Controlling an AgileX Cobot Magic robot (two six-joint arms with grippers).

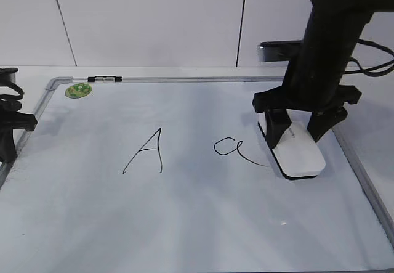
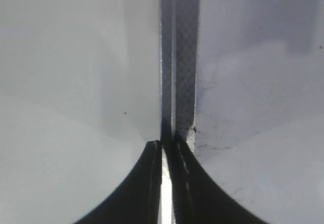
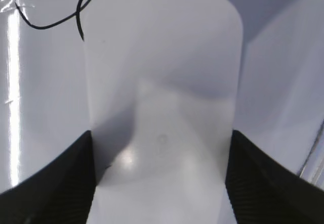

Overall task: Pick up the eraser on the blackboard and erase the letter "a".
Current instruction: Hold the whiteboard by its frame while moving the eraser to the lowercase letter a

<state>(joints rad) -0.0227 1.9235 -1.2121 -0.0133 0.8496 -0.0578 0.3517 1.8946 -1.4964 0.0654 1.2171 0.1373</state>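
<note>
The eraser (image 3: 162, 97), a light, stiff, likely slick plastic block near the blackboard's (image 1: 363, 180) right edge beside the letter "a" (image 1: 231, 148), sits between my right pincer's (image 1: 300, 127) fingers, which clasp its long sides.

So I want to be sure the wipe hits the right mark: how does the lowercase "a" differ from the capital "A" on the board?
The letter "a" is low, rounded and cursive with a trailing tail; the capital "A" is taller and angular. The "a" sits right beside the eraser, its tail reaching it; the "A" stands further left, apart from it. Both are thin black marker strokes on the blackboard, both unerased.
</note>
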